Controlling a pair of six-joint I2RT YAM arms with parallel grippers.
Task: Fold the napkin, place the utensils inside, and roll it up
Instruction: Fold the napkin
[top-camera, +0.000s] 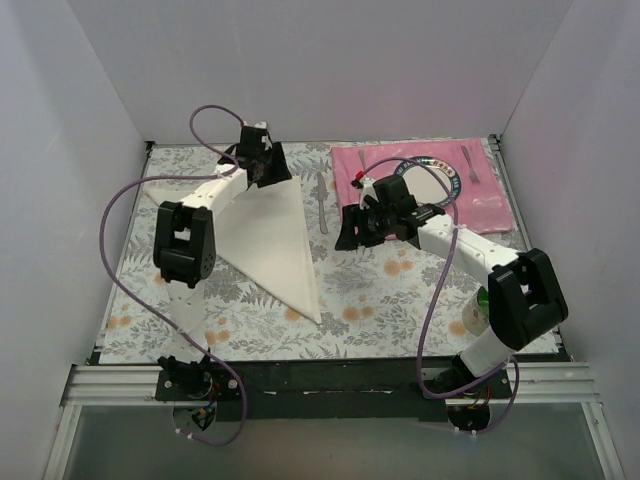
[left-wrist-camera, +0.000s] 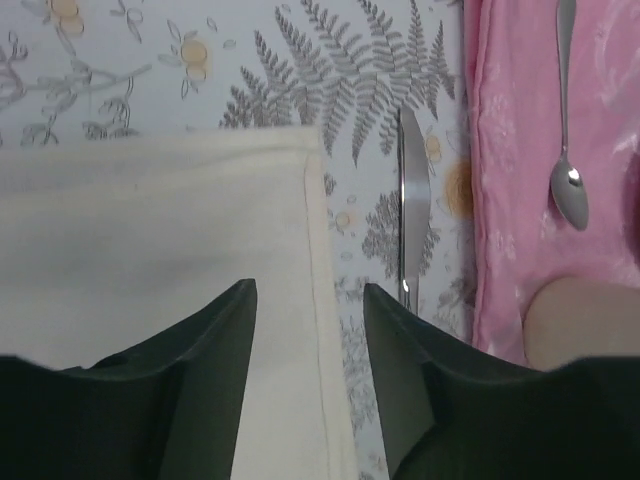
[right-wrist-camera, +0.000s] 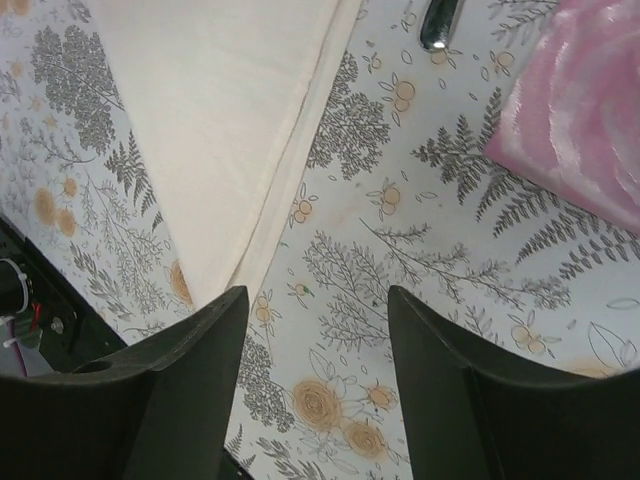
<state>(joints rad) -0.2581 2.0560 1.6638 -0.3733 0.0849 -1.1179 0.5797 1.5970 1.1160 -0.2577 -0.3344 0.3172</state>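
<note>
The off-white napkin (top-camera: 270, 240) lies folded into a triangle on the floral tablecloth, one point toward the near edge. My left gripper (top-camera: 265, 165) hovers open over the napkin's far right corner (left-wrist-camera: 150, 230), and the hemmed edge runs between its fingers without being pinched (left-wrist-camera: 310, 300). The silver knife (top-camera: 321, 203) lies just right of the napkin (left-wrist-camera: 412, 220). My right gripper (top-camera: 352, 232) stands open above bare tablecloth (right-wrist-camera: 318, 300), right of the napkin's long edge (right-wrist-camera: 220, 120). Only the knife's end (right-wrist-camera: 438, 22) shows at the top of the right wrist view.
A pink placemat (top-camera: 480, 200) at the back right carries a plate (top-camera: 430, 180), a fork (top-camera: 470, 165) and a small spoon (left-wrist-camera: 568, 190). A green and white object (top-camera: 478, 312) sits half hidden behind the right arm. White walls close in three sides.
</note>
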